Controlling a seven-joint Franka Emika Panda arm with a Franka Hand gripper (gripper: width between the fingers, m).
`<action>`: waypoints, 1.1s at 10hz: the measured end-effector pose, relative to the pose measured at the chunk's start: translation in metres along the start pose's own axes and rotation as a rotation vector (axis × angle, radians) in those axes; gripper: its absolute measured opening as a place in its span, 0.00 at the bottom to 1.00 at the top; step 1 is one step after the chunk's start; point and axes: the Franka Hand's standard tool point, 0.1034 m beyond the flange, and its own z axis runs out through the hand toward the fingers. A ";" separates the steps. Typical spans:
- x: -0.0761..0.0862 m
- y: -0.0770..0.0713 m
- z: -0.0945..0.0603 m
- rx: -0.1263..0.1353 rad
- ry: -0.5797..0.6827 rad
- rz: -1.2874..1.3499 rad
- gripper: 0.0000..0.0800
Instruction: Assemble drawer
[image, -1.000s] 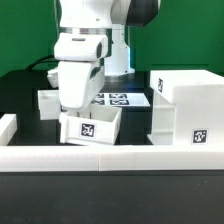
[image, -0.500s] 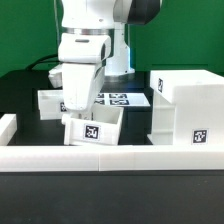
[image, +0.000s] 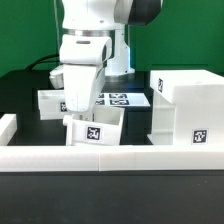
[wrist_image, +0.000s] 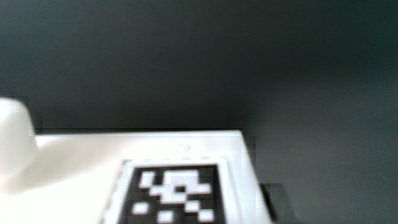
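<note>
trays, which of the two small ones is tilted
The front tray, directly below the claw, is the one that leans askew. The other tray sits level farther back, toward the exterior view's left.

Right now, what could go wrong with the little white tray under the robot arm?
The front tray sits tilted where the pincer seems to pinch one wall, so it might slip or twist. It is close to the low wall in front and could bump it. A crooked tray might also jam going into the big box on the exterior view's right.
</note>
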 end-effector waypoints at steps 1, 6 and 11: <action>-0.008 0.000 0.000 0.000 0.009 -0.015 0.05; -0.002 0.008 0.004 0.004 0.026 -0.048 0.05; -0.002 0.007 0.007 0.020 0.023 -0.065 0.05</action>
